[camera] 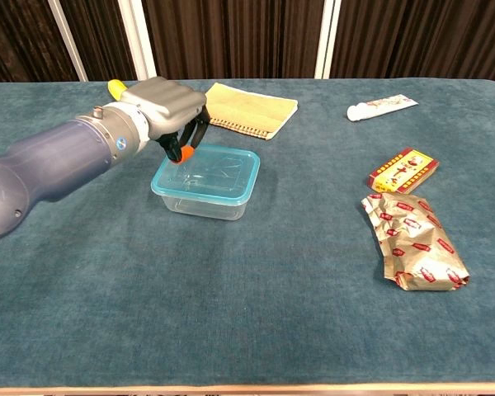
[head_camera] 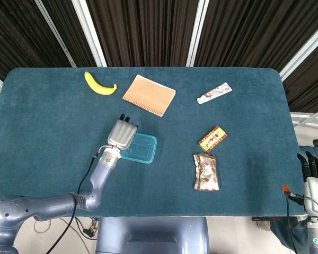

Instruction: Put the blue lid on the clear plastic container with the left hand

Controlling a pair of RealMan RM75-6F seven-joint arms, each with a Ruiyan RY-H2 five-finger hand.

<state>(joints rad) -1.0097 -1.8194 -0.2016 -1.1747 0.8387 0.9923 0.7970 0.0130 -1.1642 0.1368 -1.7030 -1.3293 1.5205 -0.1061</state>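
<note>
- Left hand (camera: pixel 169 107) hovers over the left edge of the blue lid (camera: pixel 208 172), already on the clear plastic container (camera: pixel 205 202); fingers curled, holding nothing.
- Only the head view shows the right hand (head_camera: pixel 314 168) beyond the table's right edge, fingers straight and empty.

Brightness: both views evenly and brightly lit.
Light source: overhead and diffuse, judging by the shadows; no lamp in frame.
Shadows: soft and short, a faint one under the left hand (camera: pixel 167 103) and beside the clear plastic container (camera: pixel 206 181).
Glare: small highlights on the foil snack packet (camera: pixel 414 242) and the container's rim.
Focus: sharp throughout; no motion blur.
Distortion: table (head_camera: pixel 53 121) edges bow slightly in the head view.
</note>
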